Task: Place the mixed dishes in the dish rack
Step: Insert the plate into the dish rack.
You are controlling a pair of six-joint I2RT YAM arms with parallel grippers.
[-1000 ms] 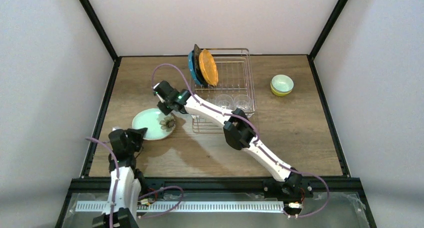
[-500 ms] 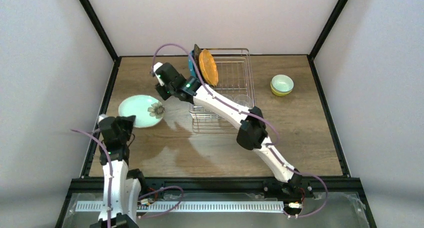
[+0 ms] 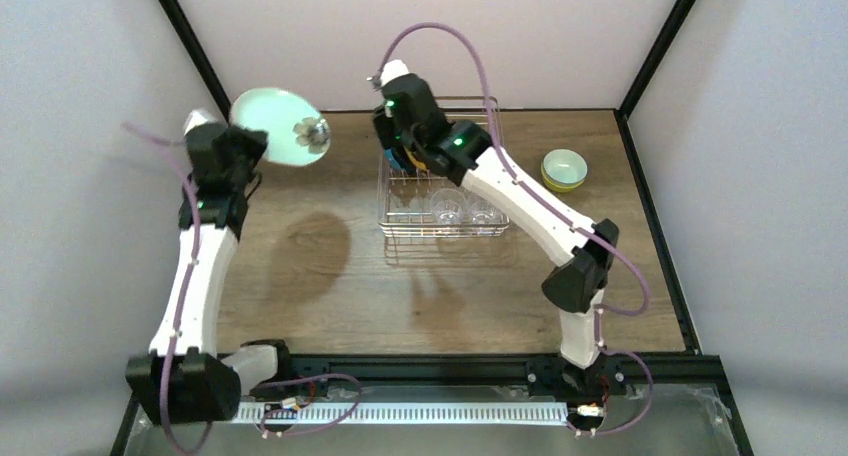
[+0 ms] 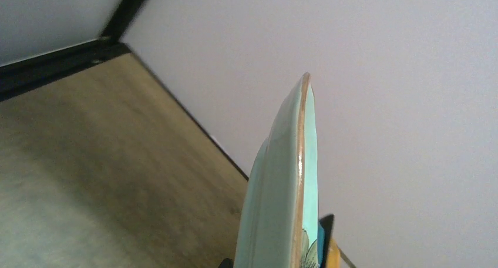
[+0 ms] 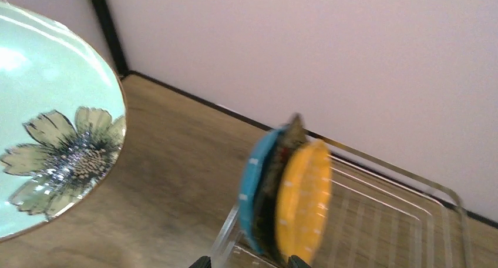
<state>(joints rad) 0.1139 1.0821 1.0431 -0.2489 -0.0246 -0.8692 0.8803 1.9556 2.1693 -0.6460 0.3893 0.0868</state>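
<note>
From above, the left gripper (image 3: 248, 142) has hoisted the pale green plate (image 3: 272, 124), pinched at its rim (dish rack (image 3: 497, 181) off to its right); its wrist view shows the plate edge-on; the right gripper (image 5: 248, 263), fingers apparently spread, now faces the standing plates (image 5: 288, 197) just ahead.

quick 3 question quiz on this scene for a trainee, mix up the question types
1. True or false: the pale green plate already sits in the dish rack.
2. What stands on the table to the right of the rack? A) a mug B) stacked bowls C) a fork
3. How many plates stand on edge in the rack?

Key: 1 false, it is held up in the air. 2 B. 3 three: blue, black and orange.
</note>
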